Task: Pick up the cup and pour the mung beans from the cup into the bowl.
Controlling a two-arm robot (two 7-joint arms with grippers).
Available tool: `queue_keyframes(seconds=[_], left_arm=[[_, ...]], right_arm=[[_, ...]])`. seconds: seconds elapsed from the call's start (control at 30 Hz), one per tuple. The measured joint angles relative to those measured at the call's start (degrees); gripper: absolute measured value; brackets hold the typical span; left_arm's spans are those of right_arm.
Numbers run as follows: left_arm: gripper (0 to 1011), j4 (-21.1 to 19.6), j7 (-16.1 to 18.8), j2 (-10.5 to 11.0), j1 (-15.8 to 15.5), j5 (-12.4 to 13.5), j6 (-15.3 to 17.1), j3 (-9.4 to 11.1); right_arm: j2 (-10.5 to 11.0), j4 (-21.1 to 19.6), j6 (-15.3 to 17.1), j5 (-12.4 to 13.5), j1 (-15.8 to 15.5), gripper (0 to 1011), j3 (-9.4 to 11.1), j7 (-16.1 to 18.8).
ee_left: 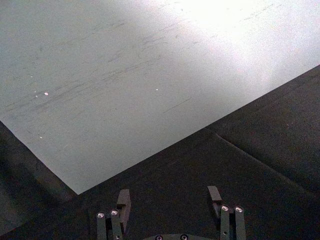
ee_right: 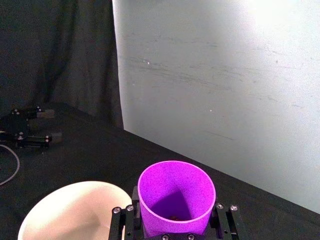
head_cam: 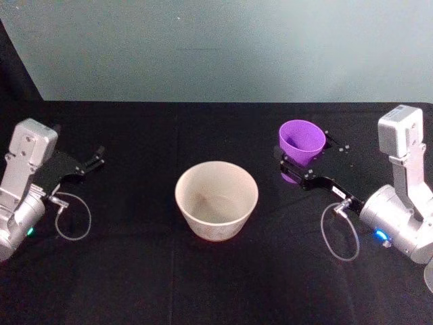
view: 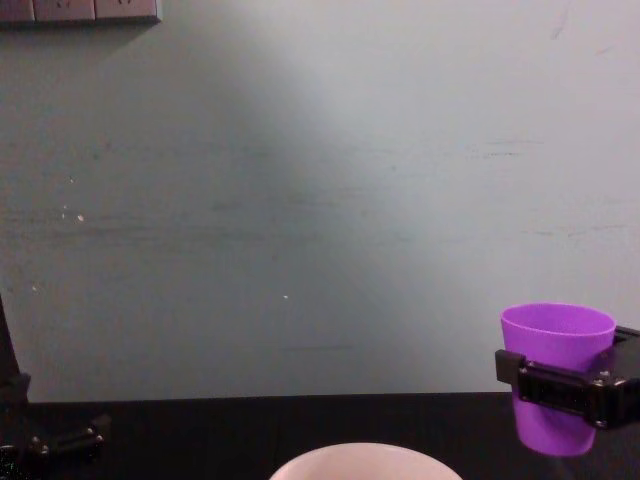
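Note:
The purple cup (head_cam: 302, 139) stands upright in my right gripper (head_cam: 308, 160), which is shut on its sides, to the right of the bowl and a little farther back. In the right wrist view the cup (ee_right: 176, 197) sits between the fingers (ee_right: 121, 220), and a few small dark specks show at its bottom. Seen from the chest, the cup (view: 556, 375) hangs well above the black table. The pale bowl (head_cam: 216, 220) stands at the table's middle, its inside looking bare. My left gripper (head_cam: 91, 161) rests open at the far left, holding nothing.
A black cloth (head_cam: 135, 271) covers the table, and a pale grey-green wall (head_cam: 216, 47) rises right behind it. Loose cable loops hang at both wrists (head_cam: 342, 233). The bowl's rim (view: 365, 455) shows at the chest view's lower edge.

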Motion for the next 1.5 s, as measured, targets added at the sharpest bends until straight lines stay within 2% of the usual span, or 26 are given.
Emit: queue_keyframes(seconds=[0.97, 1.07, 1.13, 1.23, 1.33, 1.43, 1.5], left_arm=[[1000, 0.00, 0.00, 0.00, 0.00, 0.00, 0.01, 0.00], [1000, 0.00, 0.00, 0.00, 0.00, 0.00, 0.00, 0.00], [1000, 0.00, 0.00, 0.00, 0.00, 0.00, 0.00, 0.00], [1000, 0.00, 0.00, 0.00, 0.00, 0.00, 0.00, 0.00], [1000, 0.00, 0.00, 0.00, 0.00, 0.00, 0.00, 0.00], [1000, 0.00, 0.00, 0.00, 0.00, 0.00, 0.00, 0.00], [1000, 0.00, 0.00, 0.00, 0.00, 0.00, 0.00, 0.00]], right_arm=[[-0.01, -0.04, 0.09, -0.27, -0.01, 737, 0.00, -0.02], [0.12, -0.52, 0.56, -1.72, 0.01, 736, -0.21, -0.25], [0.56, -1.34, 1.49, -4.58, 0.26, 736, -0.90, -1.00], [0.88, -1.97, 2.34, -6.92, 0.53, 736, -1.47, -1.57], [1.47, -3.20, 3.76, -11.23, 1.17, 736, -2.75, -2.42], [1.82, -3.75, 4.55, -13.98, 1.79, 736, -3.65, -2.85], [2.17, -4.17, 5.13, -16.86, 2.47, 736, -4.84, -3.05]])
